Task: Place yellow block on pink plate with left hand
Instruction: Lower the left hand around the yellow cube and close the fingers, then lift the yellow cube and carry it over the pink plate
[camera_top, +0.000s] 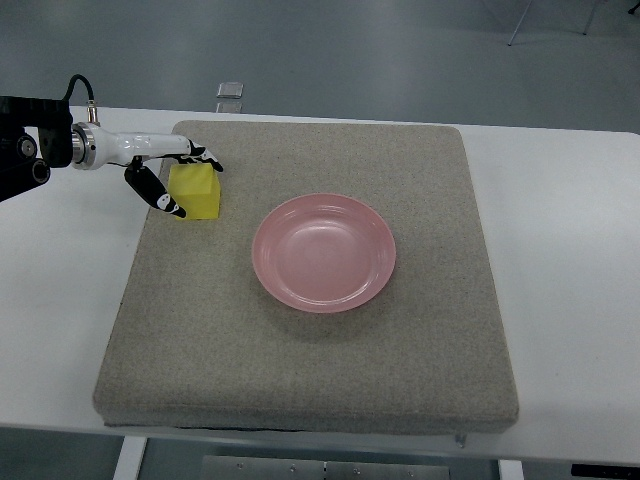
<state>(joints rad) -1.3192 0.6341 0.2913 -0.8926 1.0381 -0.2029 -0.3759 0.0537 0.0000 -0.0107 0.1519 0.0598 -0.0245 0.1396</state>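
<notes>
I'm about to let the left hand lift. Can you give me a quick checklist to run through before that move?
1. Left hand at the yellow block: ok, fingers on either side.
2. Grip firm: cannot tell.
3. Block on the grey mat, not yet lifted: ok.
4. Pink plate empty: ok.
5. Path from block to plate free of objects: ok.
6. Right hand out of the way: ok, not in view.
</notes>
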